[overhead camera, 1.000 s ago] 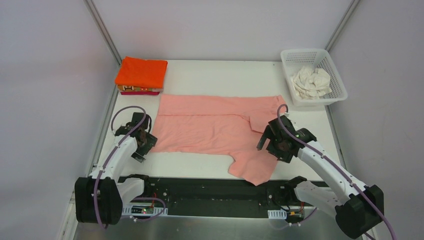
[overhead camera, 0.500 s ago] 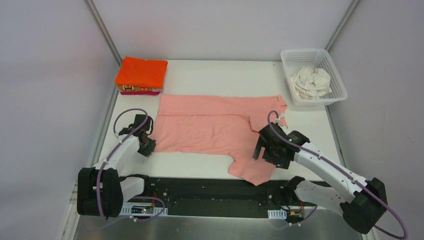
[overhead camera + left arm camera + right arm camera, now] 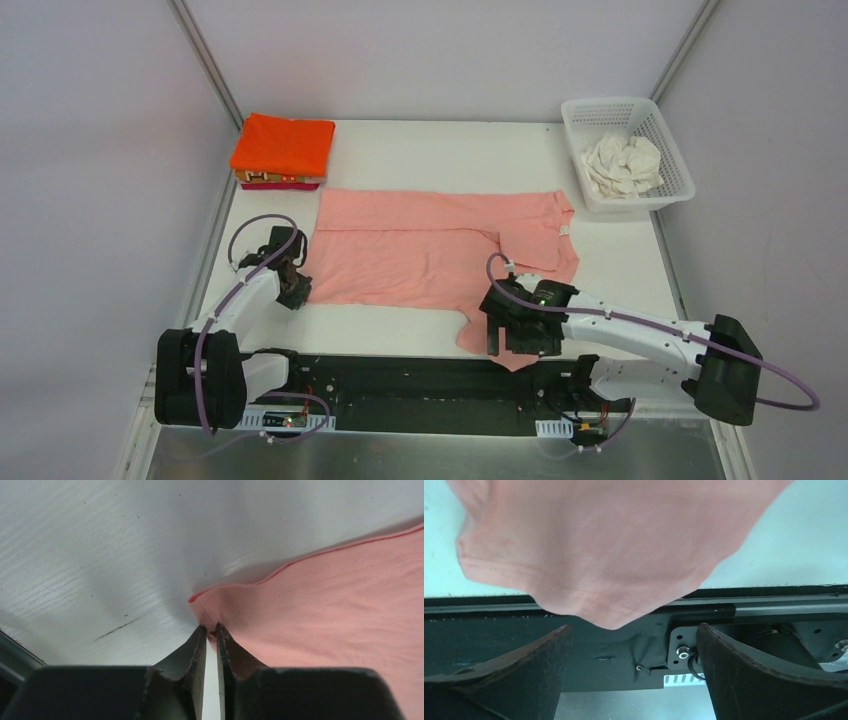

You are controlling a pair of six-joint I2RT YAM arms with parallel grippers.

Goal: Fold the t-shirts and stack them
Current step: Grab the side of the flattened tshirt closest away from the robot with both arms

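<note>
We see one container, the white lattice basket at the far right corner of the table. In it lies a cream-white shirt, crumpled into a loose ball. At the far left corner sits a folded pile with the orange shirt on top and a magenta shirt showing as a thin edge at the bottom. What lies between them we cannot make out.

The salmon pink shirt is spread flat across the middle of the table, its long side running left to right, with a fold line along its length. One sleeve reaches toward us and droops over the near table edge above the black rail. The left gripper has its jaws pressed together on the shirt's near left corner, the hem puckered between the tips. The right gripper stands wide apart with nothing between its fingers, low at the near edge, the sleeve's hem just in front of it.

Against the picture a second ago, we find the right gripper has come from the shirt's right side down to the drooping sleeve, and the cloth it covered now shows flat. The left gripper has hardly shifted, and the pile and basket lie as before.
</note>
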